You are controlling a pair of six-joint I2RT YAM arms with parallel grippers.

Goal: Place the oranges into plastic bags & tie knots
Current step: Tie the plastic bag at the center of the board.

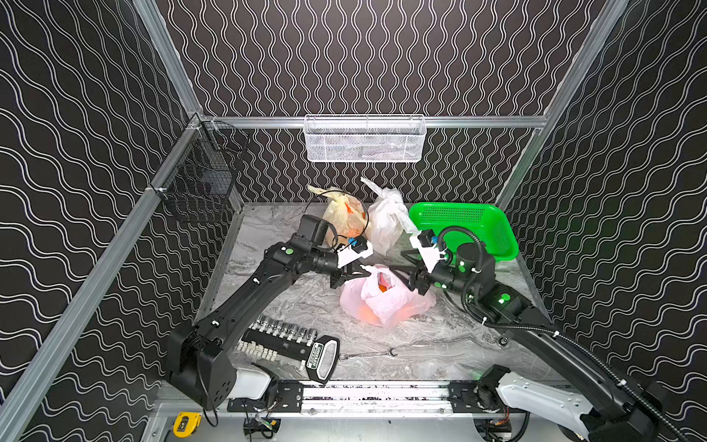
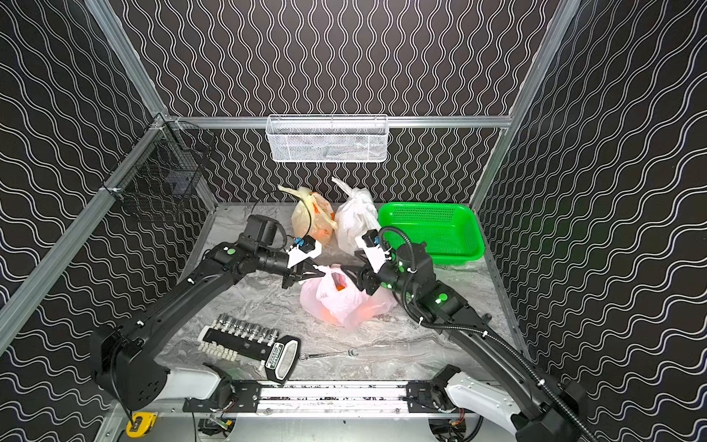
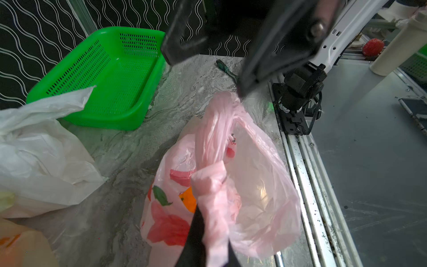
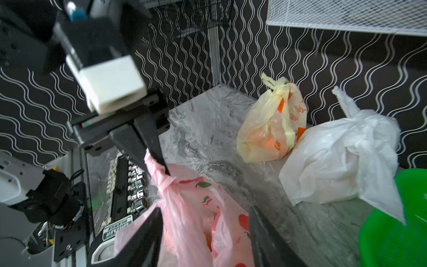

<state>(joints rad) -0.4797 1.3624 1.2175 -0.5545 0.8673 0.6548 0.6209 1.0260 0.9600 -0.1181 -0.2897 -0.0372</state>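
Socket rack, wrench lie nearside of pink bag; green basket beyond.

1. Your pink bag is thin, translucent plastic film, crinkled and softly glossy, with red print.
2. The white bag is the same crinkly film, but milkier and more opaque. The yellowish bag is translucent, with orange print.
3. You'll find the green basket is hard, smooth, glossy plastic, perforated with fine holes.
4. The tabletop looks like grey-veined marble to you, smooth with a low sheen.
5. The wrench and the sockets are bright, polished metal.
6. The mesh basket is white-coated wire, and the frame rail behind it is matt silvery metal.
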